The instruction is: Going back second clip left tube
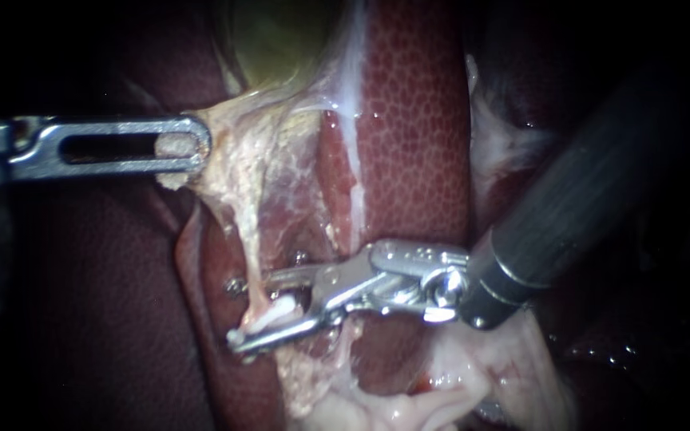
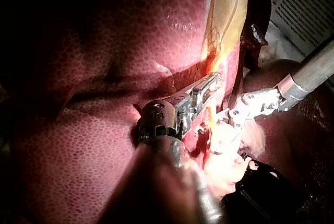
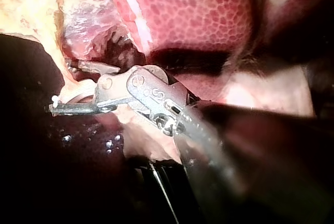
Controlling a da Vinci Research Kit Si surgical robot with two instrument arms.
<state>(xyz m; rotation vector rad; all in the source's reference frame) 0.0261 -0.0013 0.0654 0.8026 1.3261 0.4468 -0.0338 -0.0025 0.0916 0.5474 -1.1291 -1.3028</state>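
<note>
My left instrument [image 1: 189,148] comes in from the left, its slotted jaws shut on pale gallbladder tissue [image 1: 241,152] and holding it taut. From that tissue a thin pale tube [image 1: 251,263] runs down, and a white clip [image 1: 271,316] sits across its lower end. My right instrument [image 1: 237,313] reaches in from the right; its jaws stand apart, one above and one below the clipped spot, straddling the tube. In the right wrist view the same jaws [image 3: 60,85] gape beside the white clip [image 3: 55,99]. The left wrist view shows my left instrument [image 2: 209,85] on yellowish tissue and my right instrument [image 2: 229,122] beside it.
Red, dotted liver [image 1: 417,120] lies behind and to the right of the tube. The greenish gallbladder [image 1: 273,40] is at the top. Loose pale tissue [image 1: 409,399] bunches below the right instrument's wrist. The dark shaft [image 1: 592,191] slants to the upper right.
</note>
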